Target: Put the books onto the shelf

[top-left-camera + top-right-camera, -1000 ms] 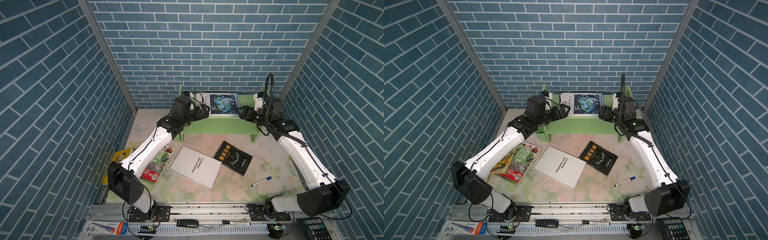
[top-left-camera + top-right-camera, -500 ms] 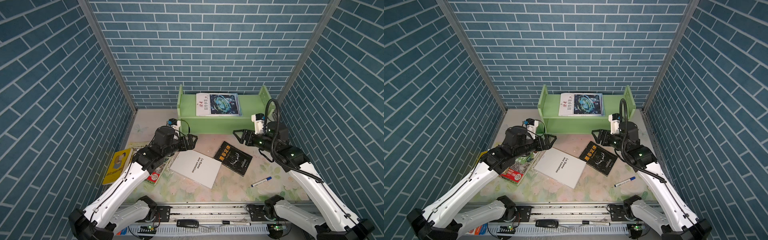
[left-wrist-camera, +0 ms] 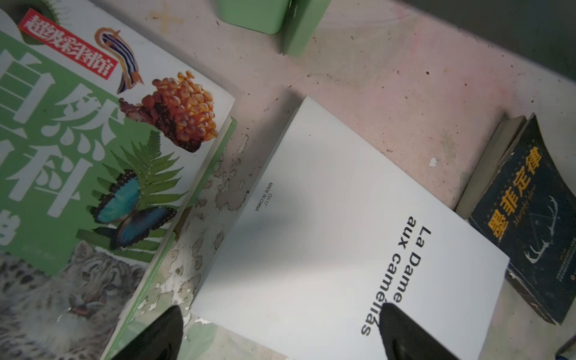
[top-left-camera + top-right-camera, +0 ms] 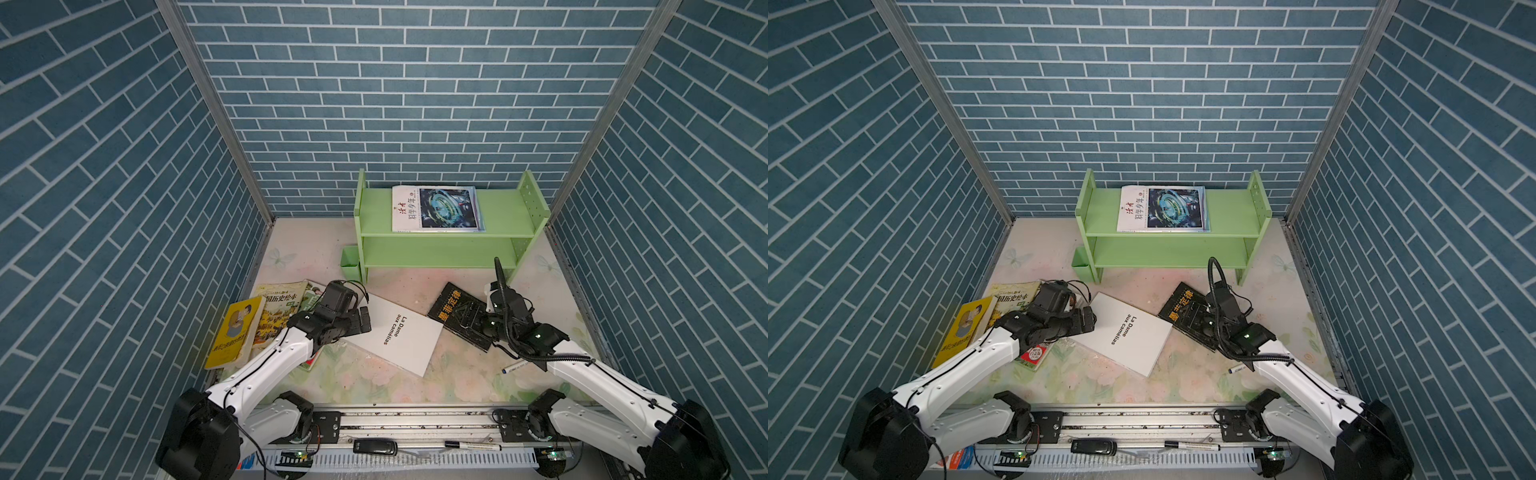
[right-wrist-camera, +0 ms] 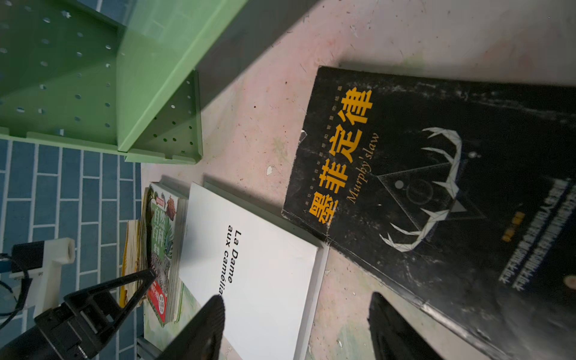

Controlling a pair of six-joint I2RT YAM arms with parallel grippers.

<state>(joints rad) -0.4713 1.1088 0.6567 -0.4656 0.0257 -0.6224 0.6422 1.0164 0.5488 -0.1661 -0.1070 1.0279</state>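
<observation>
The left hand (image 3: 280, 311) and right hand (image 5: 296, 297) were held spread and empty. The flat white book (image 3: 327, 218) could be pushed away if its thin edge was missed.

Bench (image 4: 374, 386): shelf (image 4: 500, 208) at far edge; white book (image 4: 399, 336) and black book (image 4: 451, 305) centrally; book pile (image 4: 276, 309) at left edge; marker pen (image 4: 515, 366) near right edge.
</observation>
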